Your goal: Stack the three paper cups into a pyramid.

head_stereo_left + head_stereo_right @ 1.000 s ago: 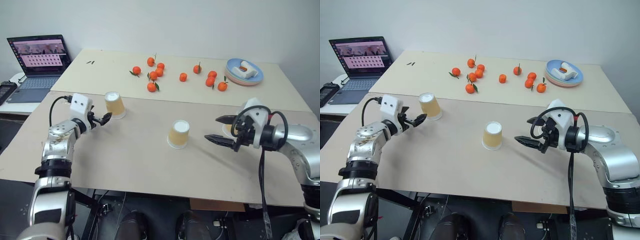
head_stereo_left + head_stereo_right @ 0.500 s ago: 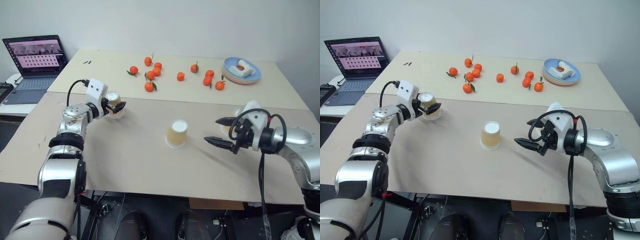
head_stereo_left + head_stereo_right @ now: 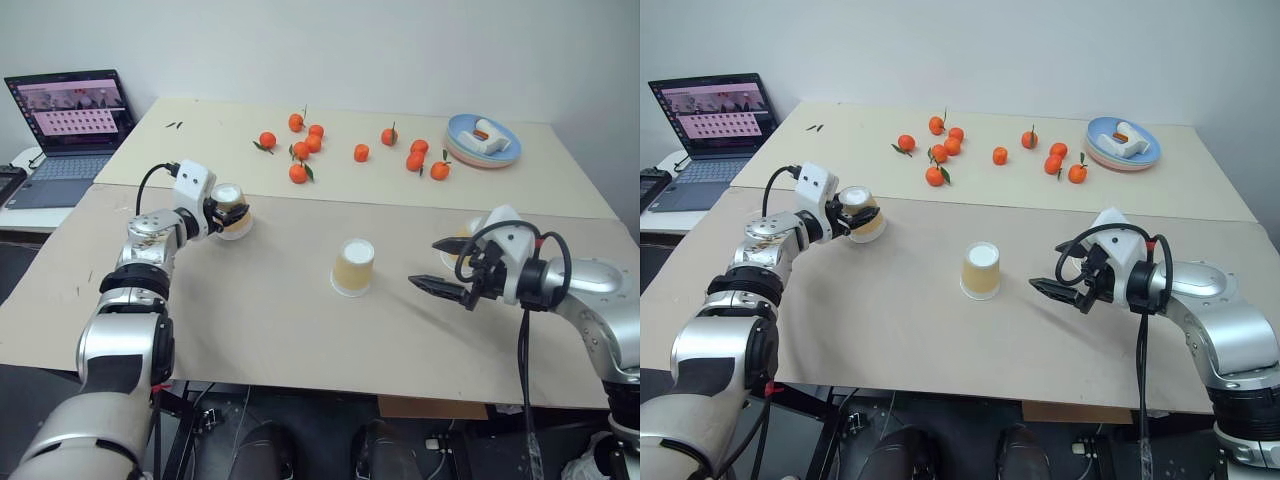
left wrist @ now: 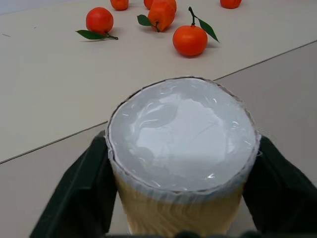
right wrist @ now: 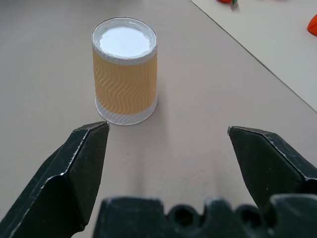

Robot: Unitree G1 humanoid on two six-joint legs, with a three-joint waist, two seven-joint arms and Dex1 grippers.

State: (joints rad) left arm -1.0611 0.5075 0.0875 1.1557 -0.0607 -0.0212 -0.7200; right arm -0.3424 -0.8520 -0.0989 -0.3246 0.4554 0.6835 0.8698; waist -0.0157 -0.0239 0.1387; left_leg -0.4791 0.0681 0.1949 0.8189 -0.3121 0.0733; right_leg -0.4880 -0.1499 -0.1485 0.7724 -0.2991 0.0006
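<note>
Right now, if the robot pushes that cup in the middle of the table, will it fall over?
Probably it would slide or tip easily. The middle paper cup looks thin and empty, so likely very light. It stands upside down on its wider rim, which steadies it somewhat. Its ridged paper wall would probably crush under a hard squeeze.

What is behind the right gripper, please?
Behind the right gripper, a third cup shows partly, standing on the table. The gripper covers most of it, so its base and exact position cannot be seen.
</note>
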